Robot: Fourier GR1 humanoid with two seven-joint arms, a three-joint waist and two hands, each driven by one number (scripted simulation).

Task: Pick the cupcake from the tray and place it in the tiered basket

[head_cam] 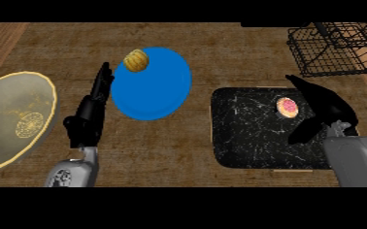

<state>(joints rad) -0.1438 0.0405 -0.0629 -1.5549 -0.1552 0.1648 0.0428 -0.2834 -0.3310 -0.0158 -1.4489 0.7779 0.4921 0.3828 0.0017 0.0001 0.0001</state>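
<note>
Hovering just right of cupcake (288,107) on black tray (243,136), right hand (326,107) spread, holding nothing. Left hand (90,114) straight-fingered, idle. Tiered basket (331,48) cropped at the view's right edge.

Desk (215,43): brown wood, grain running roughly left to right, with darker streaks and mottled patches; it fills nearly the whole view.
Desk far left: a strip of redder, lighter wood (10,39) shows at the upper left corner, its grain running at an angle to the rest.
Desk far edge: a small dark notch (276,24) cuts into the top border right of centre.
Light: even and soft; faint shadows lie close under what stands on the desk, the surface a little brighter in the middle than along the lower edge.
Walls, floor, windows: none can be seen from this steep downward view.
</note>
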